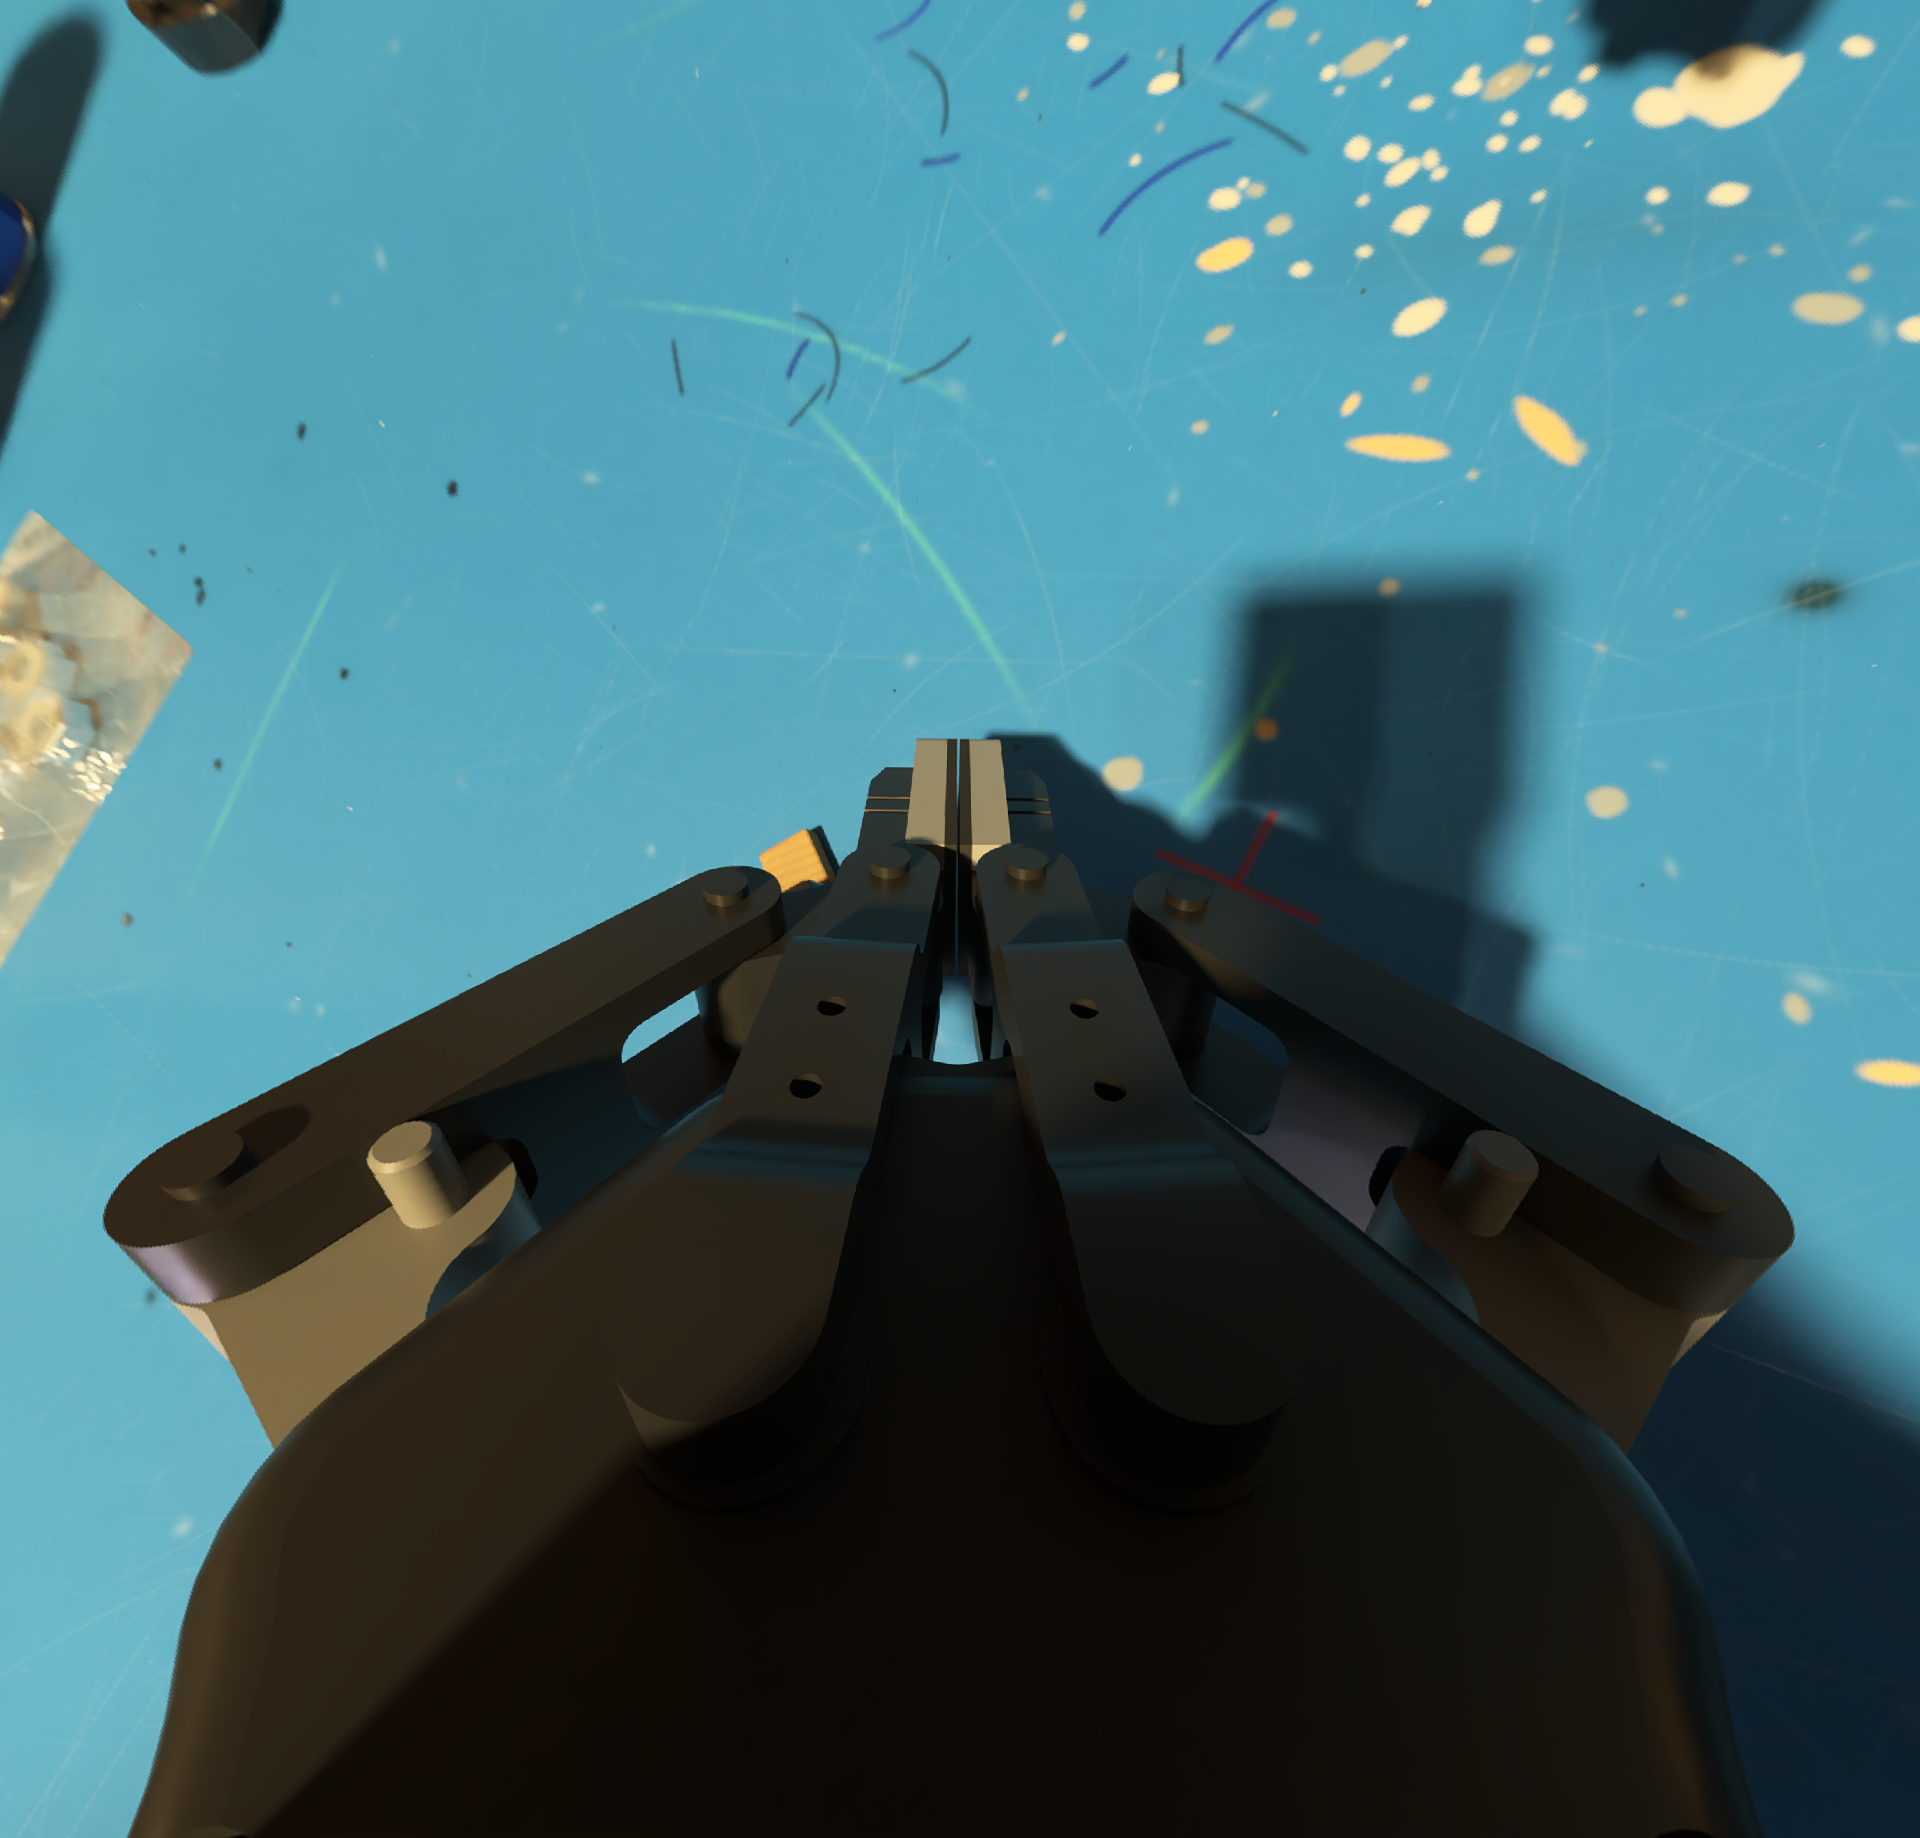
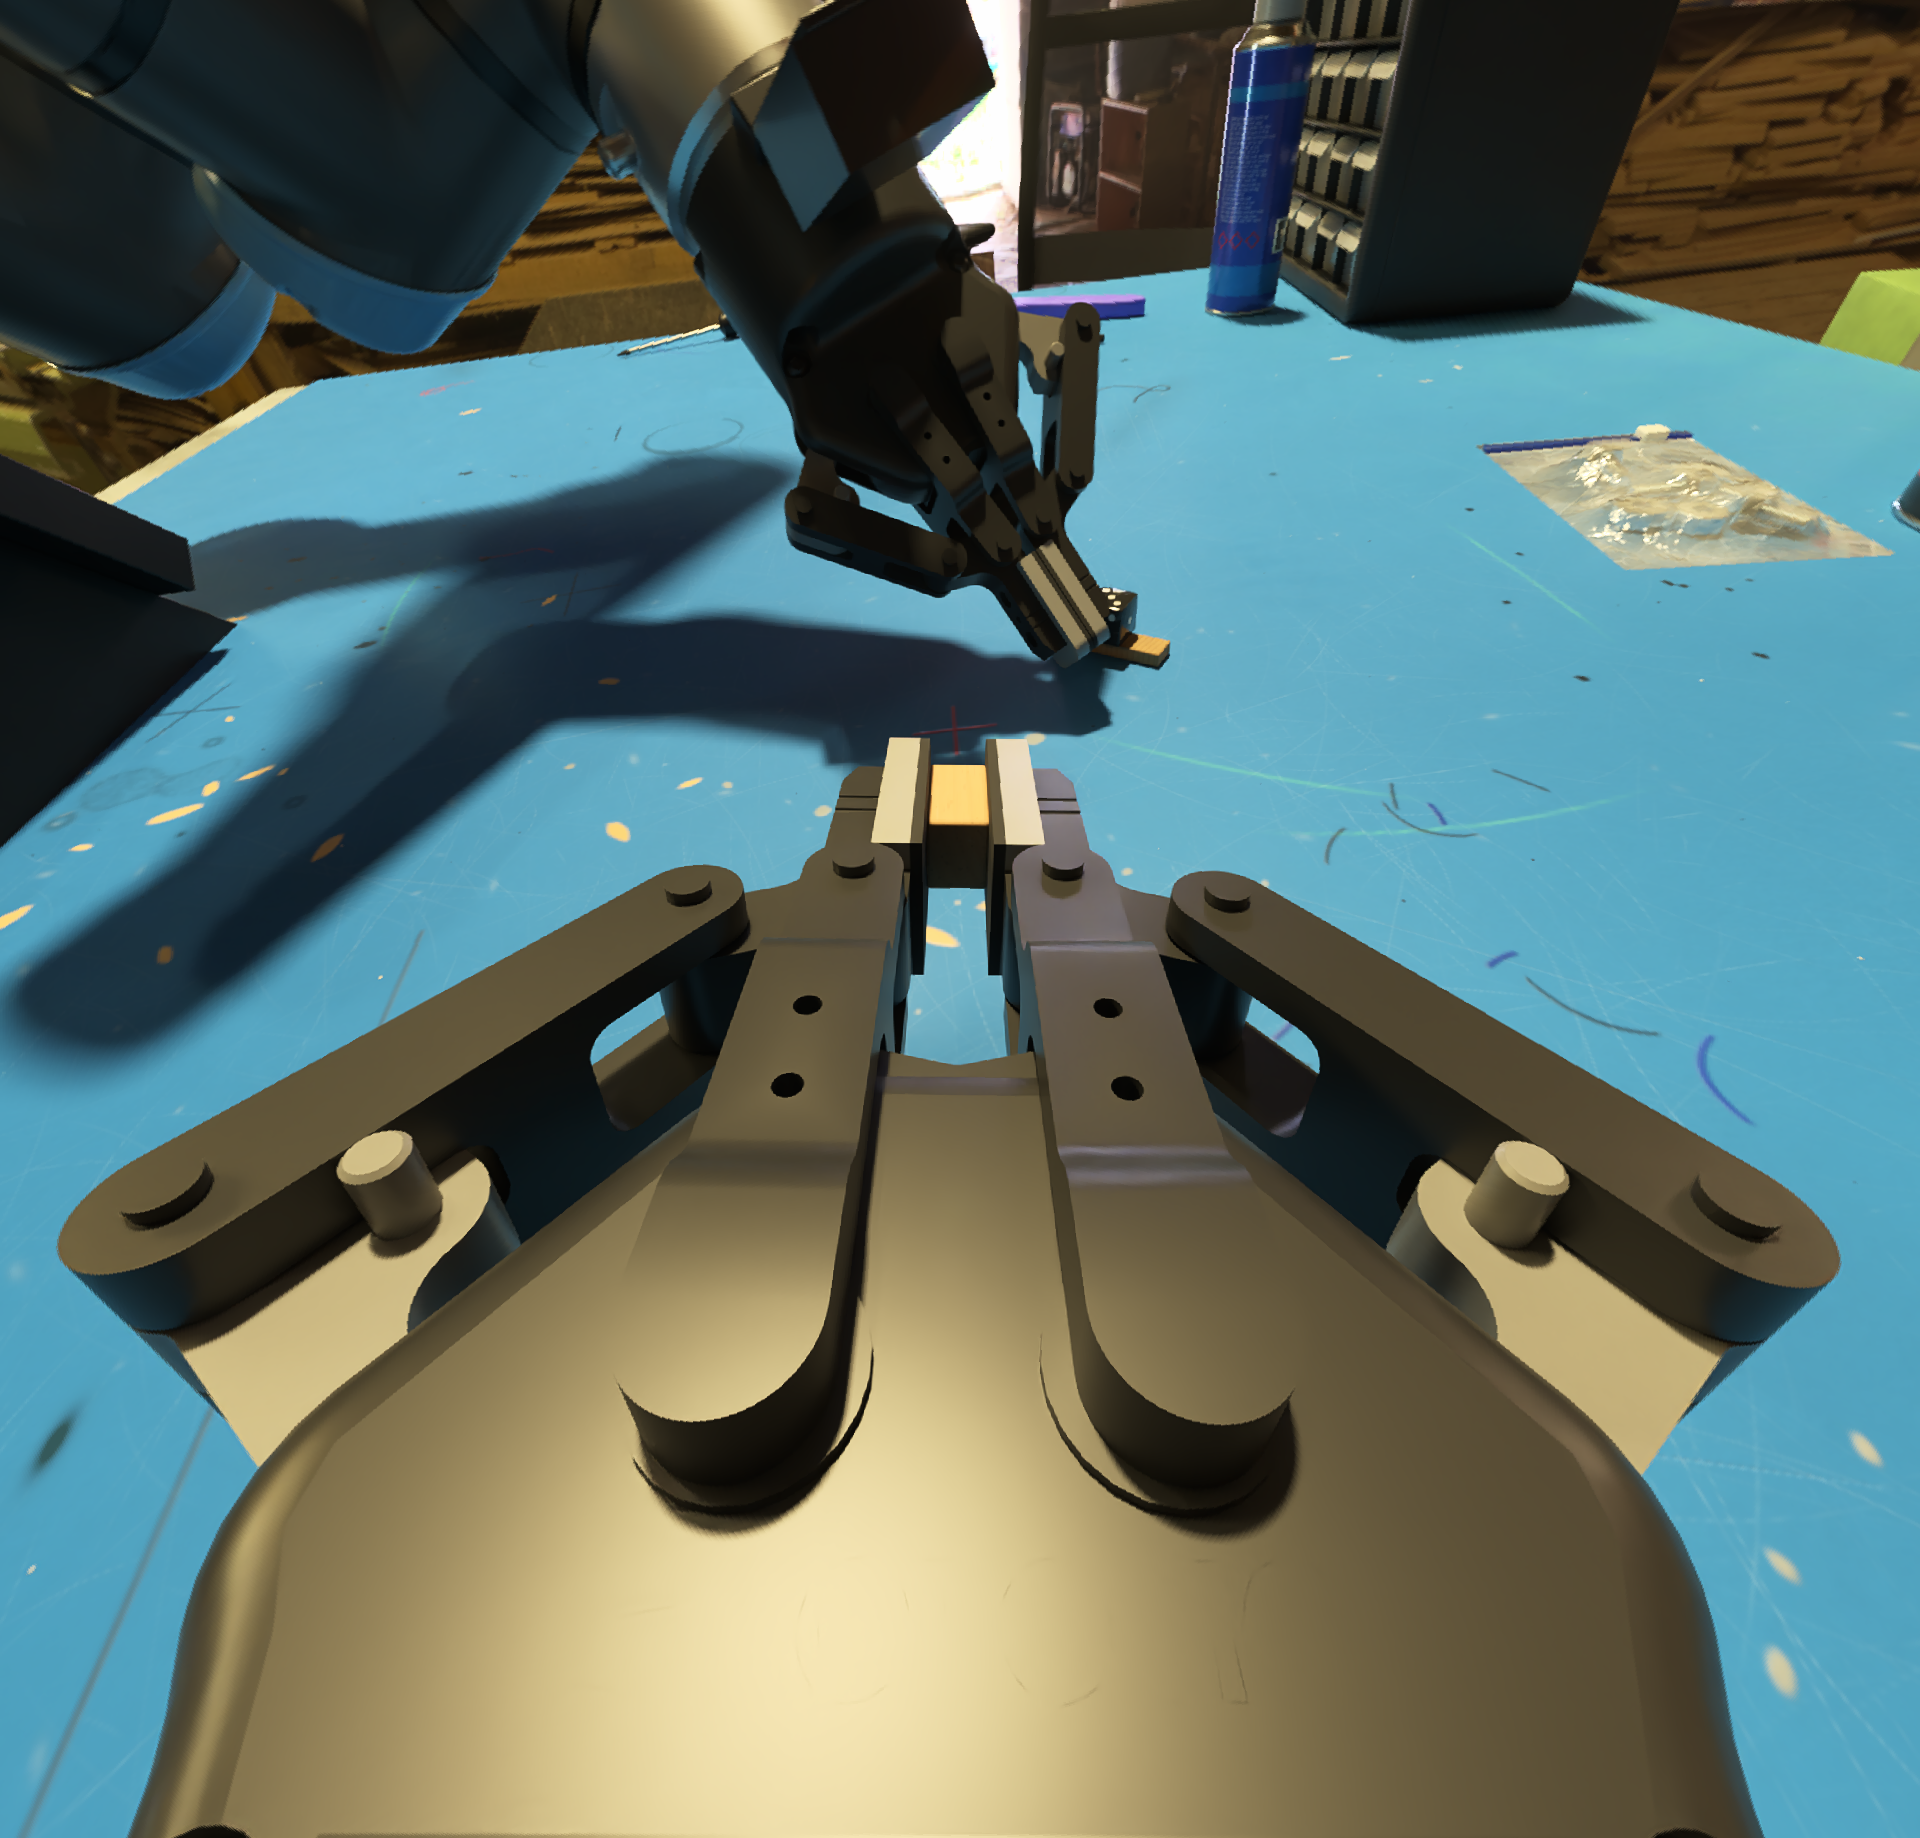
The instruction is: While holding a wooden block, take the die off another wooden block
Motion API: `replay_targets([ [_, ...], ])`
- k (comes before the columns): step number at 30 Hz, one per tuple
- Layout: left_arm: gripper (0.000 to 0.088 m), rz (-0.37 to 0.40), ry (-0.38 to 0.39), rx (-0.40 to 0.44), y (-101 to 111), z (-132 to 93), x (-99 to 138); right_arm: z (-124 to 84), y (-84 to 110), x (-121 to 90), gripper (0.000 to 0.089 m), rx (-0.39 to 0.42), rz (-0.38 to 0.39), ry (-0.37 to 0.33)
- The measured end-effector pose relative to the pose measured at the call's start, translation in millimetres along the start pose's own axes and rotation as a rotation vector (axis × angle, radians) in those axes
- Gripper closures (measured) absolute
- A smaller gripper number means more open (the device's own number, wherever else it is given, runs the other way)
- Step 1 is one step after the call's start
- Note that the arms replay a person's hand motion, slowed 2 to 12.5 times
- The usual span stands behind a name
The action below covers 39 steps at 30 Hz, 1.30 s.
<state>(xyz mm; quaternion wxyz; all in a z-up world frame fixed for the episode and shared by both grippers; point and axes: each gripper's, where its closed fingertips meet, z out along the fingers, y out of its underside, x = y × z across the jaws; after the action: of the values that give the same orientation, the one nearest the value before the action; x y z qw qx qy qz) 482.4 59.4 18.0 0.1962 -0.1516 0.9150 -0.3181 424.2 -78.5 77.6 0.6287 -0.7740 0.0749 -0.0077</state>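
Right end effector [image 2: 956,791]: clamped on a wooden block [image 2: 956,801], pads on its two sides, held low over the blue tabletop [image 2: 1351,905] near the middle.
Left end effector [image 2: 1081,635]: fingers pressed together with nothing between them — in its own wrist view the pads meet along a thin seam.
Second block [image 2: 1143,650]: lies flat on the tabletop toward the middle, just beside the left fingertips; in the left wrist view only an orange corner shows past the linkage.
Die [image 2: 1117,604]: small and dark, apparently on top of that second block, right against the closed left fingers; whether they touch it I cannot tell.
Step in hand: judged as nudging the die off with the closed left tip — a push, not a pick.
How to do it well: keep the tip at die height, above the block's top face, and sweep sideways so only the die slides; a low contact would drag the block along.
Right side: keep the clamp steady and clear of the sweep.
Clutter: spray can [image 2: 1262,126], parts bin [image 2: 1455,105] at the far edge, plastic bag [image 2: 1683,500] toward the right edge — all well apart.
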Motion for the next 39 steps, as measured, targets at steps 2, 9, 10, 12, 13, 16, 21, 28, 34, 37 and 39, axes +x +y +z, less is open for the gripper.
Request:
replay_targets([
  [2,0.0882,0.015,-0.008,0.024,-6.0,-3.8,1.4,-1.1,-1.5,0.7,0.0801,0.013,0.0,0.007],
  [9,0.0882,0.019,-0.032,0.075,-21.5,-16.1,1.9,-2.5,-3.9,1.1,0.0802,0.033,0.003,0.012],
  [10,0.0882,0.011,-0.042,0.074,-20.9,-17.2,-0.4,-2.4,-3.7,1.0,0.0802,0.031,0.005,0.011],
  [12,0.0882,-0.018,-0.056,0.078,-19.0,-18.9,-5.3,-2.1,-3.4,0.8,0.0802,0.029,0.006,0.009],
  [13,0.0882,-0.041,-0.059,0.085,-18.0,-19.5,-7.9,-1.9,-3.3,0.6,0.0802,0.028,0.006,0.007],
  [16,0.077,-0.137,-0.055,0.113,-14.6,-20.9,-15.7,-1.7,-3.2,0.2,0.0802,0.027,0.005,0.005],
  [21,0.0603,-0.337,-0.015,0.111,-5.0,-19.2,-24.2,-1.3,-3.1,-0.3,0.0802,0.025,0.004,0.002],
  [28,0.0521,-0.443,-0.082,0.048,5.0,-10.3,-32.0,-0.7,-2.6,-0.5,0.0802,0.021,0.008,-0.003],
  [34,0.0428,-0.439,-0.163,0.054,-3.1,-1.1,-33.0,-0.6,-2.6,-0.7,0.0802,0.021,0.005,-0.001],
  [37,0.0349,-0.443,-0.177,0.043,-6.4,5.7,-31.8,-0.4,-2.5,-0.9,0.0802,0.02,0.004,-0.001],
  [39,0.0316,-0.442,-0.191,0.022,-5.9,9.7,-32.0,-0.2,-2.3,-1.0,0.0802,0.018,0.004,-0.002],
])
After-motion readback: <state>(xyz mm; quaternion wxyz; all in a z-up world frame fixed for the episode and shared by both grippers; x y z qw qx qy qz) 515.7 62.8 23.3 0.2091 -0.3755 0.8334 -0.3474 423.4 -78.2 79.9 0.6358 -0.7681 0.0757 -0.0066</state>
